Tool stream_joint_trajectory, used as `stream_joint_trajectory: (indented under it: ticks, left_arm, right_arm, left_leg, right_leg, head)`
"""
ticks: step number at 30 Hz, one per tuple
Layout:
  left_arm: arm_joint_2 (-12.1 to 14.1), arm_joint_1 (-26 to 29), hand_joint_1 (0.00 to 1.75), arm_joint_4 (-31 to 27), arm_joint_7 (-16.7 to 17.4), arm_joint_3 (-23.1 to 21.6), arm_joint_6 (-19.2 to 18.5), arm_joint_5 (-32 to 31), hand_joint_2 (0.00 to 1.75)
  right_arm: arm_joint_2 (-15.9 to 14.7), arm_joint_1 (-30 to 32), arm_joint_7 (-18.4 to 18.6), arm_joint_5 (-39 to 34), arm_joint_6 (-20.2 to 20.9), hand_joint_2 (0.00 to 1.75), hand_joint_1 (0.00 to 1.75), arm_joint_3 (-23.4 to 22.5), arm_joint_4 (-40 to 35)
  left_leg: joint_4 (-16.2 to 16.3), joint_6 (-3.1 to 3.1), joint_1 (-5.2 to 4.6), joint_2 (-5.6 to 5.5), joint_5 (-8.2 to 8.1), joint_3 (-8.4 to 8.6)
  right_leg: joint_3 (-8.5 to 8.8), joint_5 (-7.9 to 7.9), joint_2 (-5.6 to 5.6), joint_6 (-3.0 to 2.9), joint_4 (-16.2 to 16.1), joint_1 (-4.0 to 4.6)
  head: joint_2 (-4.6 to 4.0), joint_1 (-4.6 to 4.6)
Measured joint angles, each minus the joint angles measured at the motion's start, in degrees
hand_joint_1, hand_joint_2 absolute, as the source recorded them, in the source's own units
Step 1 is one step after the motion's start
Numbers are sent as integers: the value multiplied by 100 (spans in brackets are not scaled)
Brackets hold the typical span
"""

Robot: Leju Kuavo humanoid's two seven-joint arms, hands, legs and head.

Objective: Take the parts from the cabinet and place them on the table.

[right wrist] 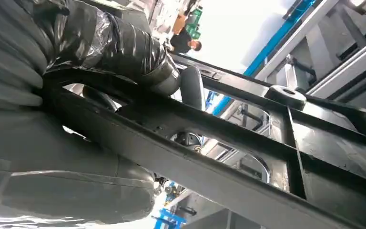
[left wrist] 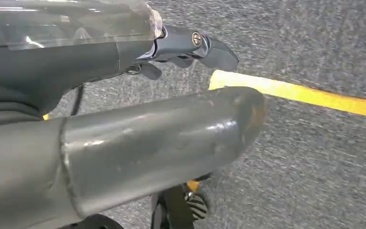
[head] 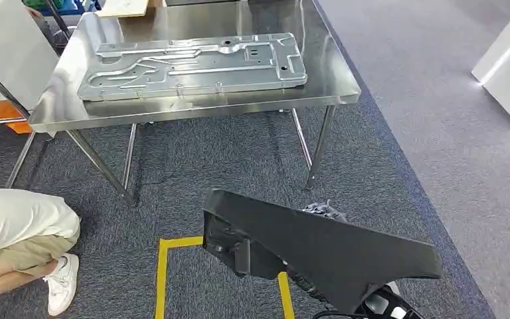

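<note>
Steel desk (head: pixel 332 86) carries a pressed metal panel (head: pixel 192 65), and nearer than that desk the left robot hand (left wrist: pixel 162 143) hangs over carpet, grip unclear, while the right robot hand (right wrist: pixel 66 138) clamps a black part (head: pixel 332 249) above yellow tape (head: pixel 163 272).

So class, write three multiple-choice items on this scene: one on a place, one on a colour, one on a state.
1. Where is the silver panel?
A on the table
B on the carpet
C in a cabinet

2. What colour is the floor tape?
A blue
B yellow
C white

3. What is the right hand doing?
A hanging empty
B gripping the black part
C pressing the table

Key: 1 A, it lies flat on the steel top; 2 B, yellow lines on grey carpet; 3 B, the right wrist view shows the hand around a black bar.
</note>
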Motion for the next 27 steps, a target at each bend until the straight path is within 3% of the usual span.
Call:
stream_joint_trajectory:
  ticks: [1, 3, 4, 7, 8, 10, 11, 12, 13, 14, 16, 18, 21, 22, 23, 24, 26, 27]
  left_arm:
    - [4, 2, 0, 0, 0, 0, 0, 0, 0]
    - [4, -9, 0, 0, 2, 0, 0, 2, 0]
    - [4, 1, 0, 0, 2, 0, 0, 2, 0]
    - [9, 18, 0, 0, 0, 2, 2, 0, 0]
    - [9, 10, 0, 0, -4, 2, 2, 0, 0]
    - [9, 1, 0, 0, -7, 0, -2, -2, 0]
    - [9, 3, 0, 0, -7, 0, 0, -2, 0]
    - [9, 8, 0, 0, -7, 2, -2, -2, 0]
    - [9, 14, 0, 0, -7, 2, -2, -2, 0]
    - [9, 16, 0, 0, -7, 2, -2, -2, 0]
    - [9, 11, 0, 0, -9, 2, -15, -2, 0]
    - [7, -10, 0, 0, -15, 2, -18, -4, 0]
    - [4, -27, 0, 0, -22, 0, -18, -9, 0]
    - [7, -40, 0, 0, -20, 2, -18, -7, 0]
    - [7, -47, 0, 0, -31, 0, -22, -9, 0]
    - [4, -50, 0, 0, -31, 0, -22, -9, 0]
    - [11, -40, 0, 0, -31, 0, -22, -9, 0]
    - [11, -22, 0, 0, -31, 0, -22, -9, 0]
  right_arm:
    - [0, 0, 0, 0, -2, 175, 168, 0, 0]
    - [0, -3, 0, 0, 0, 175, 168, 0, 9]
    - [0, -1, 0, 0, 0, 175, 168, 0, 11]
    - [0, -4, 0, 0, 0, 175, 168, 0, 11]
    - [0, -14, -2, 0, -2, 175, 168, 0, 9]
    - [0, -12, 0, 0, -7, 175, 168, -2, 11]
    - [-2, -2, 0, 0, -7, 175, 168, -2, 13]
    - [-2, -1, 2, 0, -7, 175, 168, -2, 18]
    - [-2, 0, 4, 0, -7, 175, 168, -2, 22]
    - [-2, 0, 4, 0, -7, 175, 168, -2, 22]
    - [-2, -1, 4, 0, -7, 175, 168, -2, 22]
    - [-2, -2, 9, 0, -7, 175, 168, -2, 24]
    - [-2, -5, 13, 2, -7, 175, 168, -2, 24]
    - [0, 3, 13, 0, -7, 175, 168, -2, 15]
    - [0, -5, 9, 0, -7, 175, 168, -2, 13]
    - [0, -13, 9, 0, -7, 175, 168, -2, 13]
    - [0, -7, 9, 0, -7, 175, 168, -2, 15]
    - [0, -4, 11, 0, -7, 175, 168, -2, 18]
  left_leg:
    - [-562, 45, -6, 3, 350, 178]
    - [-603, 104, -70, 4, 57, 135]
    - [-621, 136, -77, 2, 192, 141]
    - [-711, 236, -9, 7, 303, 264]
    - [-730, 262, -5, 6, 302, 292]
    - [-729, 298, -7, 9, 263, 321]
    - [-728, 298, -9, 8, 232, 337]
    - [-727, 292, -9, 5, 199, 365]
    - [-727, 280, -8, -1, 157, 414]
    - [-727, 265, -8, -9, 105, 489]
    - [-730, 238, -8, -21, -16, 659]
    - [-723, 157, -42, -30, -111, 679]
    - [-834, 71, -24, 6, -163, 740]
    - [-804, 40, -13, 3, -221, 799]
    - [-603, 33, -19, 5, -296, 746]
    - [-195, 18, -9, 4, -467, 525]
    - [799, -26, -4, 5, -803, -114]
    - [1097, -38, -3, 6, -812, -361]
  right_leg:
    - [42, -35, -4, 23, 0, 1]
    - [28, -50, 12, 88, 6, 10]
    - [25, -78, 11, 129, 0, 8]
    - [84, -138, -1, 234, 44, 5]
    - [-19, -258, -8, 263, 258, 9]
    - [-516, -650, -9, 307, 1130, -22]
    - [-798, -763, -9, 326, 1564, -32]
    - [-982, -742, -9, 339, 1782, -41]
    - [-1026, -557, -10, 343, 1707, -54]
    - [-924, -253, -14, 335, 1375, -59]
    - [-502, 420, -24, 278, 323, -53]
    - [-346, 267, -29, 217, 67, 3]
    - [-347, 171, -7, 120, 79, 30]
    - [-256, 168, -9, 92, -12, -44]
    - [-170, 133, -15, 40, -55, -38]
    - [-114, 102, -34, 4, -69, -38]
    - [-31, 9, -36, -11, -68, -35]
    - [17, -34, -31, -11, -66, -34]
  head:
    - [2, 0]
    - [2, -2]
    - [2, 0]
    - [2, 2]
    - [2, 2]
    - [2, 2]
    - [2, 2]
    - [0, 2]
    - [2, 2]
    - [2, 0]
    - [2, 2]
    - [2, 2]
    - [2, 2]
    - [2, -2]
    - [2, 0]
    - [2, -2]
    - [0, 0]
    - [2, 0]
